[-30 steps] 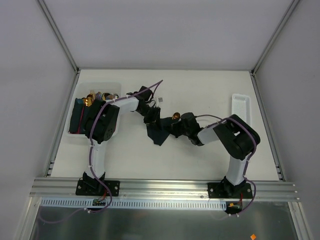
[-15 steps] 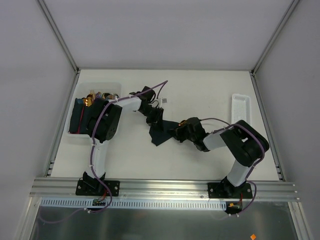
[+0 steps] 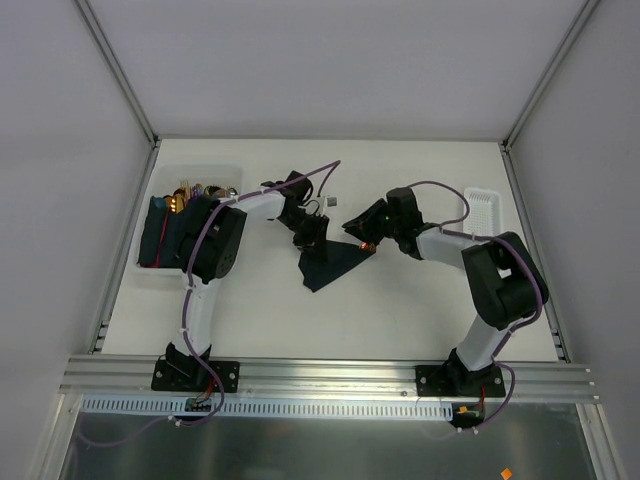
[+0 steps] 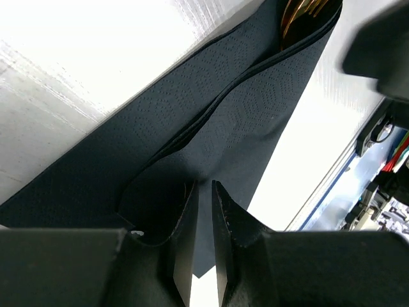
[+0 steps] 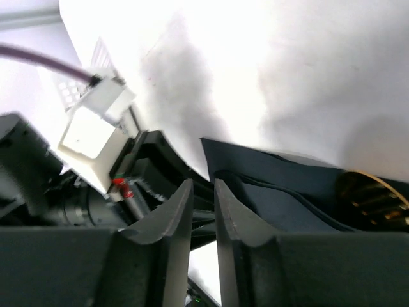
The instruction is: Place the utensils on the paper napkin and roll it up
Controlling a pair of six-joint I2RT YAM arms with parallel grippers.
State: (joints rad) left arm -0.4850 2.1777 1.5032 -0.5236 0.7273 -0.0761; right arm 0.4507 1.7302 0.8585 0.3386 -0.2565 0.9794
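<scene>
Now left gripper [image 4: 203, 187] near-closed at paper napkin [image 4: 255, 115] fold, hold unclear; utensils [image 4: 305, 14] tucked inside, ahead of it; right gripper [image 5: 203, 185] slightly parted, empty, beside napkin; best pinch fold, roll tight

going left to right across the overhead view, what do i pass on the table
bin → left gripper → right gripper → white tray
</scene>
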